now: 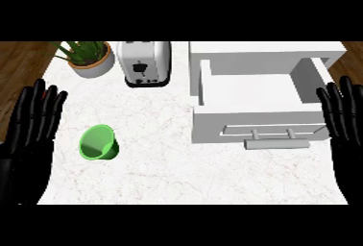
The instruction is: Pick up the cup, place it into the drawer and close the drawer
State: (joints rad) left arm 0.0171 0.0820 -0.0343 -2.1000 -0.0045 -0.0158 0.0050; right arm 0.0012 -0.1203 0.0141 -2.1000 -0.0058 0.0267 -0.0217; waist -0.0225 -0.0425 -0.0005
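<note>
A green cup (98,142) lies tilted on the white marble counter (163,163) at the left, its mouth facing up toward me. To its right stands a white drawer unit with its drawer (248,91) pulled open, nothing inside, and a bar handle (276,143) on its front. My left hand (32,125) rests open at the left edge, fingers up, a short way left of the cup. At the right edge my right hand (344,117) rests open, fingers up, beside the drawer's right wall.
A silver toaster (145,62) stands at the back of the counter, left of the drawer unit. A potted plant (89,56) sits in the back left corner. Wooden floor shows beyond the counter's sides.
</note>
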